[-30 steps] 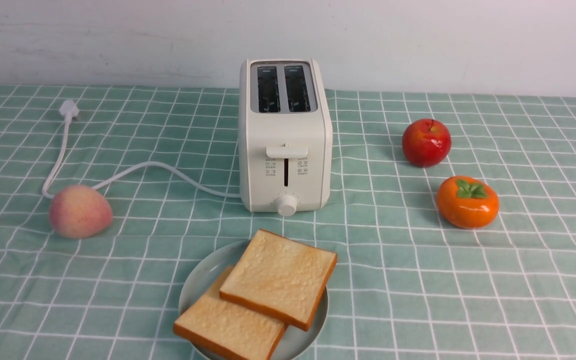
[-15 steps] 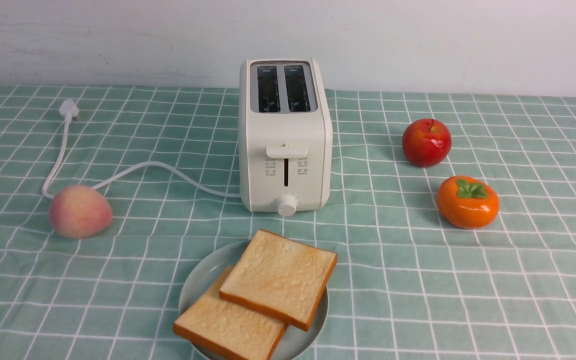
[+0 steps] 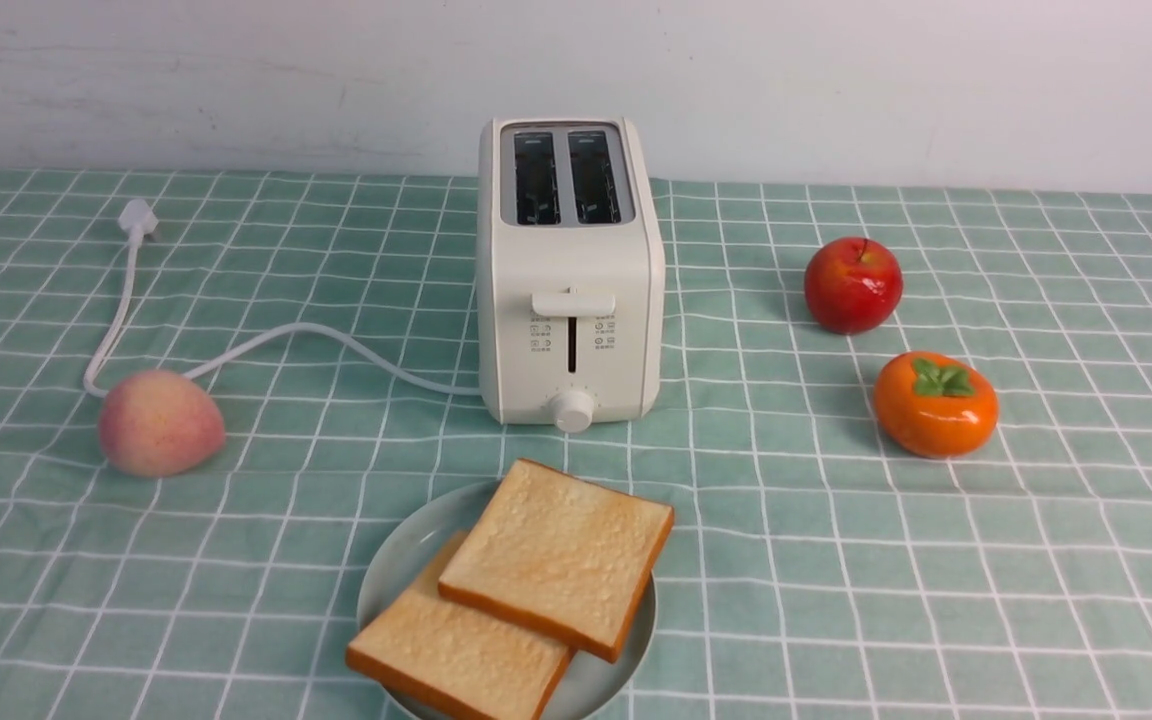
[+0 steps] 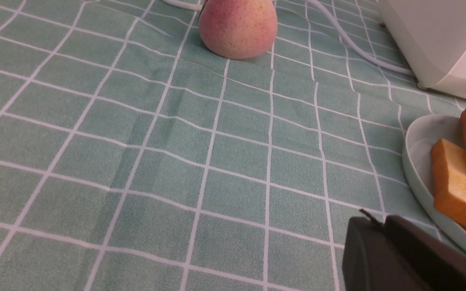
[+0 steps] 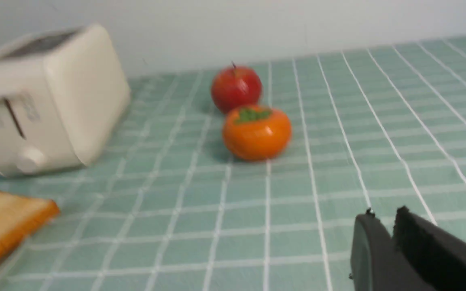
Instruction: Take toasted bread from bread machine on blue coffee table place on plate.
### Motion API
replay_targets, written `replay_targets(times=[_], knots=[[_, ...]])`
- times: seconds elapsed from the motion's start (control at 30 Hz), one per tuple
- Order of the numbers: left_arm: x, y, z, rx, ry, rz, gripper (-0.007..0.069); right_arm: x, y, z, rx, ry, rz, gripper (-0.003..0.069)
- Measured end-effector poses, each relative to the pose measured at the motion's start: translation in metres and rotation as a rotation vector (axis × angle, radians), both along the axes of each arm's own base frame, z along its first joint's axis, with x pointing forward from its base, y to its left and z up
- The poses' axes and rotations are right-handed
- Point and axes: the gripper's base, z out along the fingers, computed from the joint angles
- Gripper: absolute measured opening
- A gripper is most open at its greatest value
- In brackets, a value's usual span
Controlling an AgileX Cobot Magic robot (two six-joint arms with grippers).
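Two slices of toasted bread lie on the pale blue-green plate [image 3: 391, 565] at the front of the blue coffee table [image 3: 836, 560]: the upper slice [image 3: 558, 552] overlaps the lower slice [image 3: 456, 655]. The cream-white bread machine [image 3: 570, 275] stands behind the plate with both slots empty. Neither gripper shows in the front view. In the left wrist view my left gripper [image 4: 378, 221] is shut and empty, close beside the plate [image 4: 417, 169] and toast [image 4: 457, 194]. In the right wrist view my right gripper [image 5: 384, 214] is slightly open and empty, to the right of the bread machine [image 5: 51, 101] and a toast slice [image 5: 2, 224].
A pink peach [image 3: 161, 422] lies left of the bread machine beside its white cord [image 3: 286, 335] and plug [image 3: 138, 217]. A red apple [image 3: 853, 285] and an orange persimmon [image 3: 935, 404] lie to the right. A white wall runs behind the table.
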Motion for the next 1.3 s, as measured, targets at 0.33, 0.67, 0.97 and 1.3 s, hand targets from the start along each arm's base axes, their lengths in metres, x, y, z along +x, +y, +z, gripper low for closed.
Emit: replay_targets(times=[0.33,0.67,0.97,1.3], knots=[[0.0,0.0001,-0.0005,0.0,0.002,0.002,0.005,-0.0018,-0.0076,-0.0057,-0.03,0.054,-0.12,0.0093],[0.0,0.0001,-0.0005,0.0,0.002,0.002,0.006,-0.0018,-0.0077,-0.0057,-0.033,0.055,-0.12,0.0106],[0.0,0.0001,-0.0005,0.001,0.001,0.001,0.0071,-0.0018,-0.0078,-0.0057,-0.034,0.055,-0.12,0.0111],[0.0,0.0001,-0.0005,0.001,0.001,0.001,0.0083,-0.0018,-0.0078,-0.0057,-0.034,0.055,-0.12,0.0122]])
